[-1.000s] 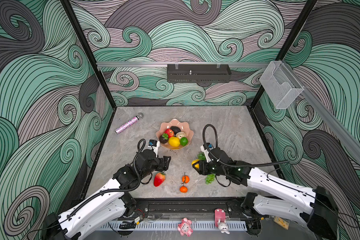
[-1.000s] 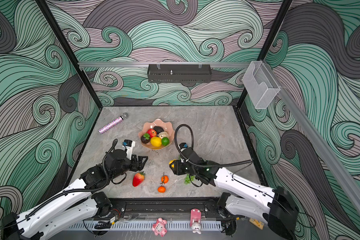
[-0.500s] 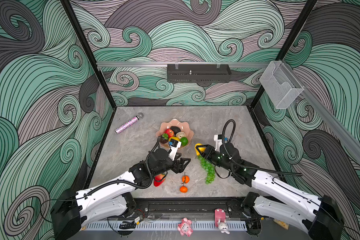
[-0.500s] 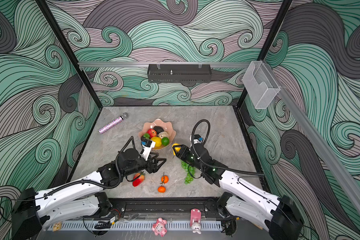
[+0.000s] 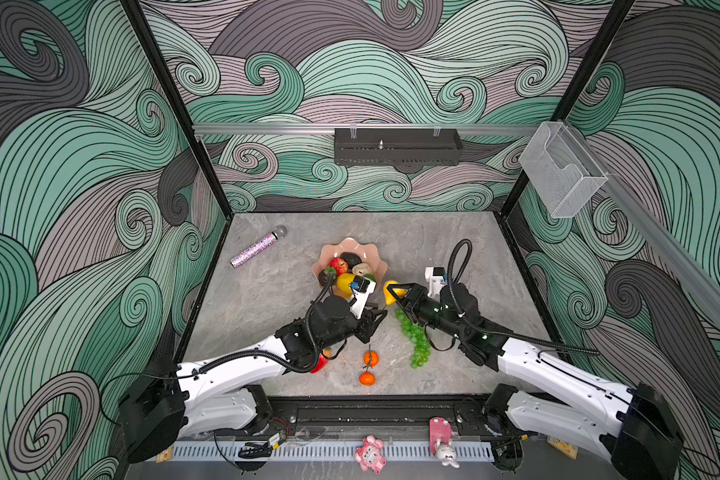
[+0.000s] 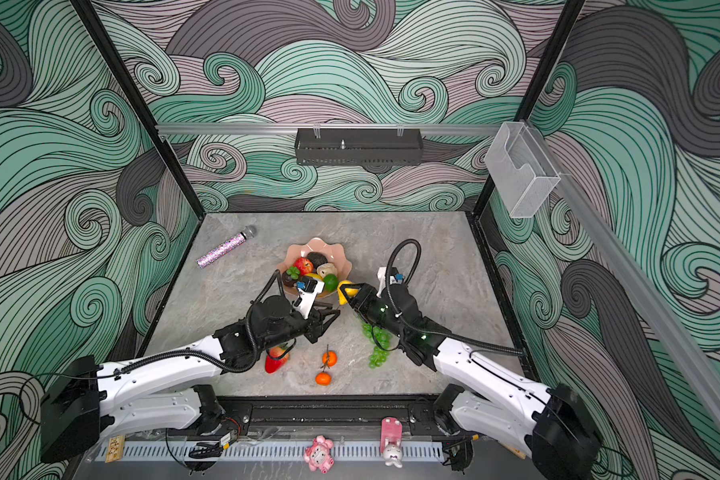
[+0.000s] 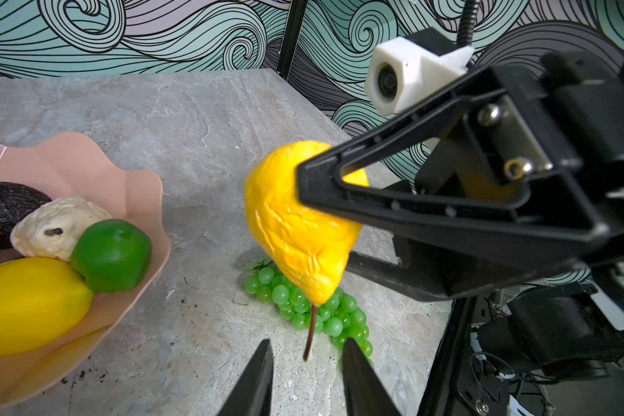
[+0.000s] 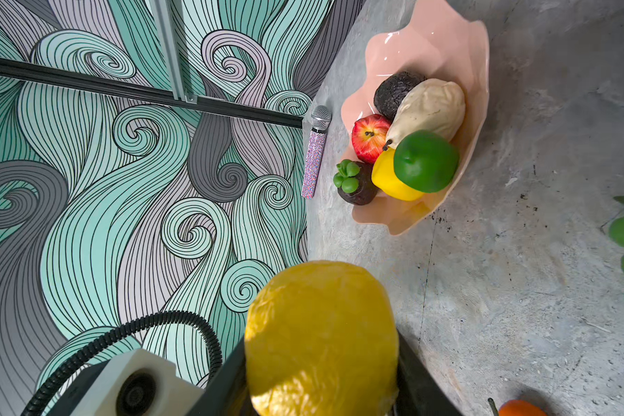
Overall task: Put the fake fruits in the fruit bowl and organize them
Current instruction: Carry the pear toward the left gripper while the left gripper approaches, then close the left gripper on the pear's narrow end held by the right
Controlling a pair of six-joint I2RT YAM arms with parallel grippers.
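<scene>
— When looking at the right end effector (image 6: pixel 348 293): squeezed onto the yellow pear (image 7: pixel 292 230), just beside the fruit bowl (image 7: pixel 141 187)?
— Yes. Left end effector (image 7: pixel 306 344): partly open around the stem (image 7: pixel 311 324), holding nothing.

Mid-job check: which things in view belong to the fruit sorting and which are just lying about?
Job: fruit bowl, fruits already in it, yellow pear in right gripper, grapes, two tangerines, strawberry.
Lying about: glittery microphone, clear wall box, black wall rack, two pink toys.
</scene>
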